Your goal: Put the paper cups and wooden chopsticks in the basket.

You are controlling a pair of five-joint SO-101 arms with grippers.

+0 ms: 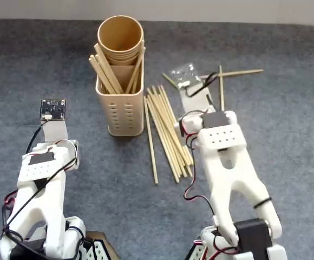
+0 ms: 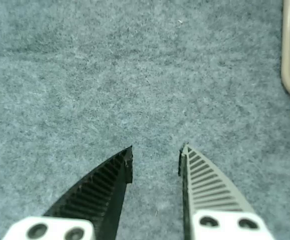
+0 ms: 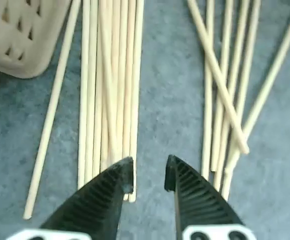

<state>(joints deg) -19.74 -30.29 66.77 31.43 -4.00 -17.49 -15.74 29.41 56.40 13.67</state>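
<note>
Several chopsticks [image 1: 107, 73] and the stacked cups [image 1: 120, 35] already stand in the basket [image 1: 119, 116] in the high view, while a loose bundle [image 1: 168, 135] waits beside it on the worktop [image 1: 287, 141]. Left wrist view: the left hand [image 2: 155, 152] hangs apart over bare worktop. Right wrist view: the right hand [image 3: 149, 170], apart, sits over that bundle.

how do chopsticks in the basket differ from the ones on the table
Stowed chopsticks stand leaning in the basket beside the paper cups; loose chopsticks lie flat on the table. Stowed chopsticks are few; loose chopsticks are many, some scattered. Both are light wood.
</note>
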